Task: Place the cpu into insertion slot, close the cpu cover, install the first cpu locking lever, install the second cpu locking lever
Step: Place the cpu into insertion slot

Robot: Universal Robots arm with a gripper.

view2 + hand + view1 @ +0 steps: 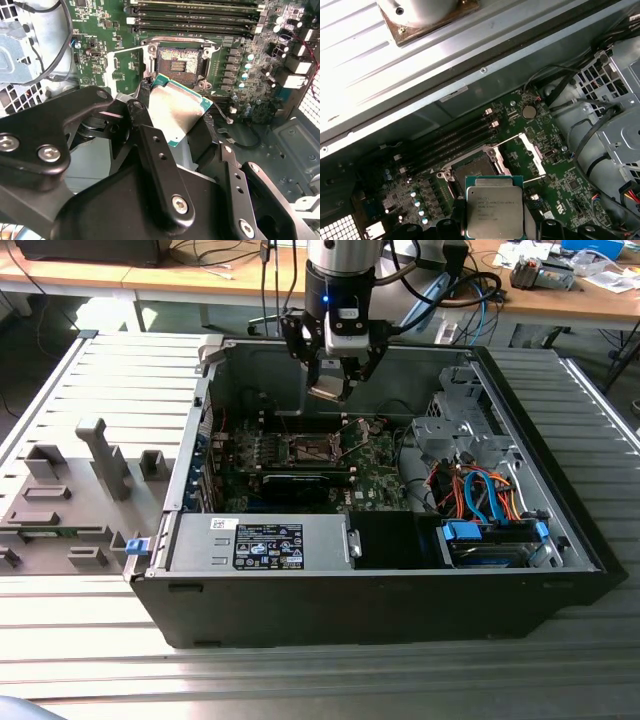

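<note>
As claw [335, 380] clamps cpu [494, 206], insertion slot [178, 61] lies below.

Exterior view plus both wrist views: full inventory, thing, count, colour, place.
open black computer case: 1, black, on the ribbed metal table
green circuit board: 1, green, inside the case
square insertion slot: 1, brownish-gold, metal-rimmed, on the board, empty
silvery metal cpu cover: 1, silver, swung open beside the slot
long memory slots: several, black, alongside the slot
labelled power supply box: 1, grey, inside the case
cable bundle: 1, blue and orange, exterior view's right
grey plastic fixture: 1, grey, on the table, exterior view's left
small square silver-grey cpu: 1, silver-grey, held above the board
black gripper: 1, black, shut on the cpu
</note>
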